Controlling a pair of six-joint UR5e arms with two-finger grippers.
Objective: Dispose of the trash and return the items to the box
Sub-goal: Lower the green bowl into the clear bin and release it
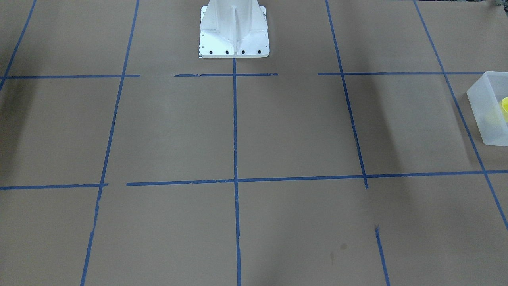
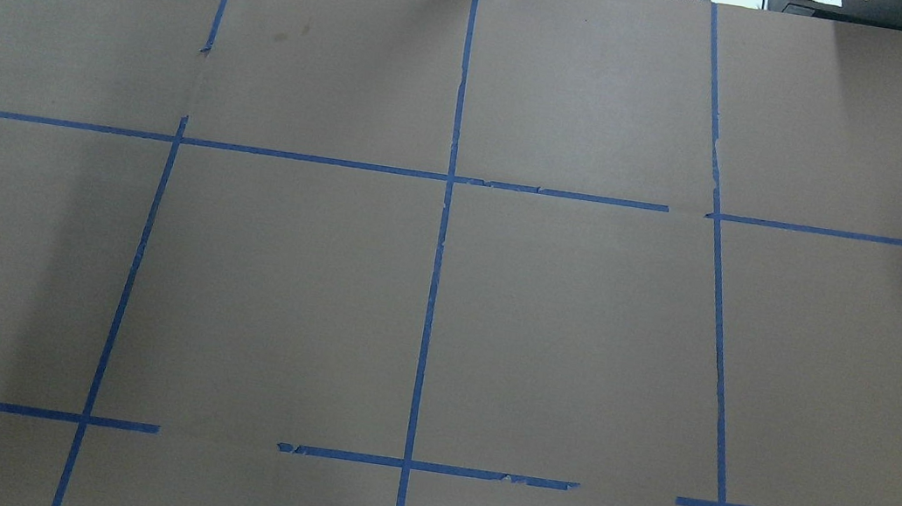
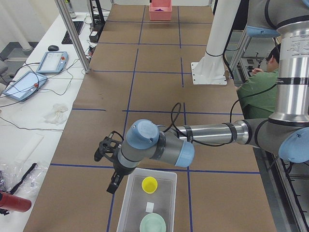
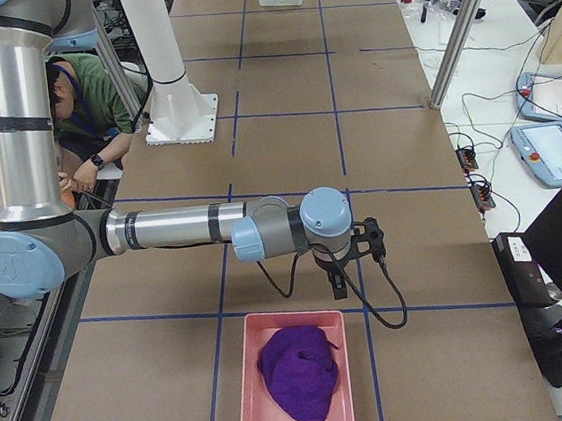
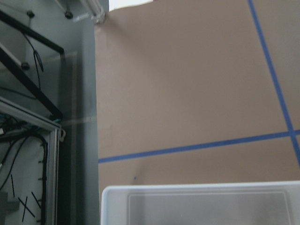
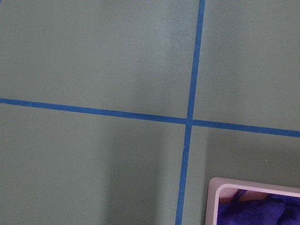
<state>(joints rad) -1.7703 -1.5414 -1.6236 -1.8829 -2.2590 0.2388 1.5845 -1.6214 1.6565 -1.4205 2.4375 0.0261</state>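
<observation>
The yellow cup stands upright inside the frosted white box, at the table's end on my left. A pale green round dish and a small white scrap lie in the box too. The box and the cup also show at the right edge of the front-facing view, and the box rim shows in the left wrist view. My left gripper hangs just outside the box's far left corner; I cannot tell if it is open. My right gripper hovers just beyond a pink tray; I cannot tell its state.
The pink tray holds a crumpled purple cloth at the table's right end; its corner shows in the right wrist view. A white post stands midway along the table's edge. Blue tape lines grid the brown paper. A person sits behind the robot.
</observation>
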